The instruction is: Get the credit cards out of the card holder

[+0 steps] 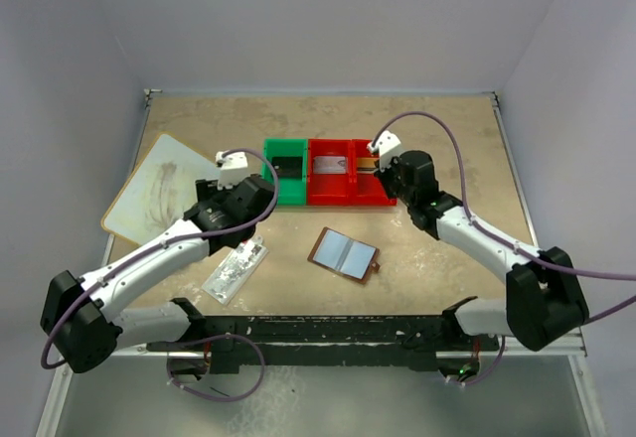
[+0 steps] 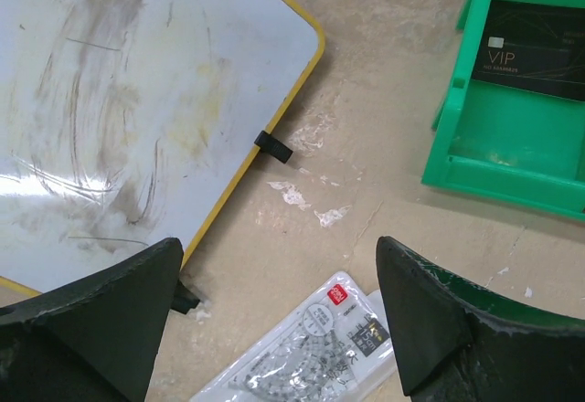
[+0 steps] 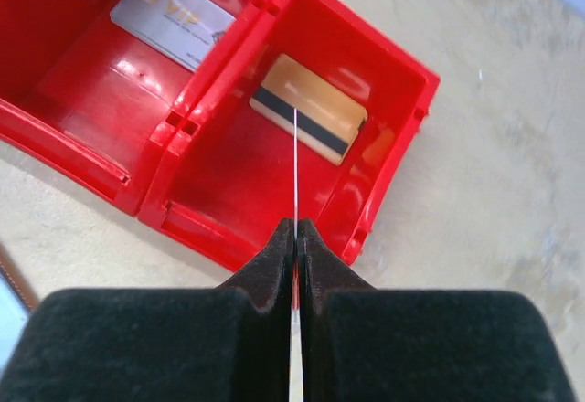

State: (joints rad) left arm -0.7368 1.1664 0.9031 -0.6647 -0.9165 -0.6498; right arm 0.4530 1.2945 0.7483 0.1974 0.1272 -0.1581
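The brown card holder lies open on the table, its pale bluish pockets facing up. My right gripper is shut on a thin card seen edge-on. It hovers over the right red bin, where a gold card with a black stripe lies. A silver VIP card rests in the neighbouring red bin. My left gripper stands open and empty above bare table, left of the green bin, which holds a black VIP card.
A yellow-edged whiteboard lies at the left. A clear packet of small grey items sits just below my left gripper. The bins stand in a row at the table's middle back.
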